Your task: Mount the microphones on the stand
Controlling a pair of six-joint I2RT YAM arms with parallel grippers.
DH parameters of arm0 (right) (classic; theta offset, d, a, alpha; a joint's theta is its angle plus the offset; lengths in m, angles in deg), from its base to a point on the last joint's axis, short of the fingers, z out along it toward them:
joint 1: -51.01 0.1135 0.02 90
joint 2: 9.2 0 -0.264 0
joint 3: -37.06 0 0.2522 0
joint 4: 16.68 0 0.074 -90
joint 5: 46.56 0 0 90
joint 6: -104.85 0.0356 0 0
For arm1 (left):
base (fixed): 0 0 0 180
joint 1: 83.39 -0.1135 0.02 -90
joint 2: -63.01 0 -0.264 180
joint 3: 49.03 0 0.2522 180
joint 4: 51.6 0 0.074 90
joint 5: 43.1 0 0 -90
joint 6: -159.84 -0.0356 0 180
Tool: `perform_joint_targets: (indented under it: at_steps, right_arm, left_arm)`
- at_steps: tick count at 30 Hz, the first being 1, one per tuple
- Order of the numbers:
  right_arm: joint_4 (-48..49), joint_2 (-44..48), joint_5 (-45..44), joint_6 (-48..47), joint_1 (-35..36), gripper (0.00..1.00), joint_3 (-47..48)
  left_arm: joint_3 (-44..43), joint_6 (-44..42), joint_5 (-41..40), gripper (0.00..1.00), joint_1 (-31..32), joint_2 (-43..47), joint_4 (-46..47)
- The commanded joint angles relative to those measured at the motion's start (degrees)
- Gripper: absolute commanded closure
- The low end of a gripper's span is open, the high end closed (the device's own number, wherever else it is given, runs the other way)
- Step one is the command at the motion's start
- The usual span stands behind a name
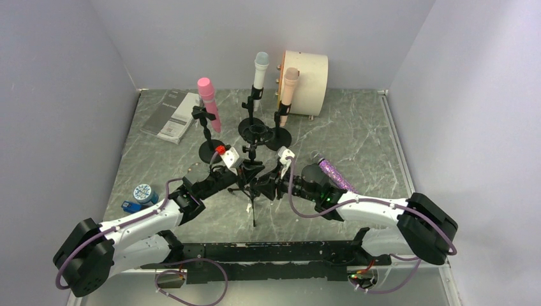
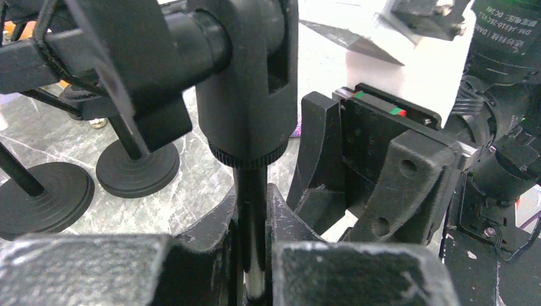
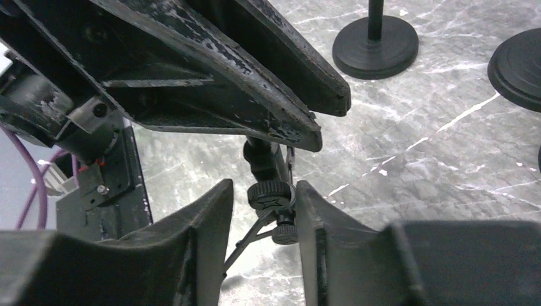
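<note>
Holding the centre stand (image 2: 254, 197) by its thin metal pole, the left end effector (image 2: 254, 255) is clamped tight just below the black clip holder (image 2: 245, 76). The pole runs upright between the two dark pads.

The right end effector (image 3: 263, 207) faces the same stand from the opposite side. Its fingers (image 3: 198, 242) stand apart, one on either side of a small knurled knob (image 3: 270, 194) on the stand's joint. A narrow gap shows at the left of the knob. Contact on the right side cannot be determined.

Microphone positions:
- The pink microphone (image 1: 208, 103) sits tilted in the clip of the left-hand round-base stand (image 1: 211, 148).
- The white microphone (image 1: 260, 71), with a pale-blue head, stands upright in the middle rear stand (image 1: 254, 127).
- The peach microphone (image 1: 288, 90) sits in the right rear stand (image 1: 279, 137), leaning slightly.
- The purple glitter microphone (image 1: 336, 174) lies flat on the table (image 1: 363, 134), just beside the right arm's wrist, with no end effector on it.

Other items on the grey marbled table:
- A cream drum-shaped object (image 1: 307, 75) stands against the back wall, behind the peach microphone.
- A grey booklet (image 1: 171, 116) lies at the rear left.
- A small blue round item (image 1: 141, 192) rests beside the left arm.
</note>
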Motion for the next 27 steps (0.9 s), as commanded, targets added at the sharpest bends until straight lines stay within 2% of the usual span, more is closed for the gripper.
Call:
perform_joint_targets:
  at_steps: [1, 3, 6, 9, 12, 15, 17, 20, 23, 24, 25, 27]
  right_arm:
    - [2.9, -0.5, 1.7, 1.0, 0.1, 0.65, 2.4]
    - [3.8, -0.8, 2.3, 3.3, 0.1, 0.73, 2.3]
    - [5.9, -1.3, 2.3, 8.1, 0.1, 0.90, 1.7]
    - [11.7, -2.1, 0.6, 17.5, 0.1, 0.99, 0.1]
    - [16.7, -3.4, -4.8, 33.8, -0.1, 1.00, -1.3]
    - [16.4, -5.6, -9.6, 52.7, -0.4, 1.00, -1.5]
    - [16.2, -7.5, -9.7, 64.1, -0.8, 1.00, -1.8]
    - [20.5, -10.4, -8.5, 76.5, -1.1, 1.00, -2.8]
    - [20.2, -11.6, -8.0, 82.2, -0.9, 1.00, -3.1]
    - [20.6, -11.7, -8.2, 82.8, -0.9, 0.99, -3.6]
    - [21.4, -11.7, -8.4, 82.3, -0.9, 0.90, -4.1]
    - [23.3, -10.8, -9.3, 77.7, -0.9, 0.62, -5.3]
  left_arm:
    - [-1.3, 0.3, 2.0, 0.97, -0.1, 0.5, 1.9]
    - [-1.3, 0.3, 1.7, 0.97, -0.1, 0.7, 1.7]
    - [-1.0, 0.3, 1.8, 0.97, -0.1, 0.9, 2.0]
    - [-0.5, 0.5, 1.7, 0.97, -0.1, 0.9, 3.0]
    - [0.4, 0.7, 1.5, 0.98, -0.1, 0.8, 4.9]
    - [1.5, 0.6, 1.2, 0.97, -0.1, 1.1, 6.9]
    - [2.1, 0.5, 0.9, 0.97, -0.1, 1.3, 8.0]
    - [2.9, 0.1, 0.3, 0.97, -0.1, 1.6, 8.9]
    - [3.9, -0.1, -0.7, 0.97, -0.1, 1.7, 10.1]
    - [4.1, -0.1, -1.0, 0.98, -0.1, 1.7, 10.5]
    - [4.5, -0.1, -1.3, 0.97, -0.1, 1.7, 10.9]
    - [5.0, -0.1, -2.0, 0.97, -0.1, 1.7, 11.3]
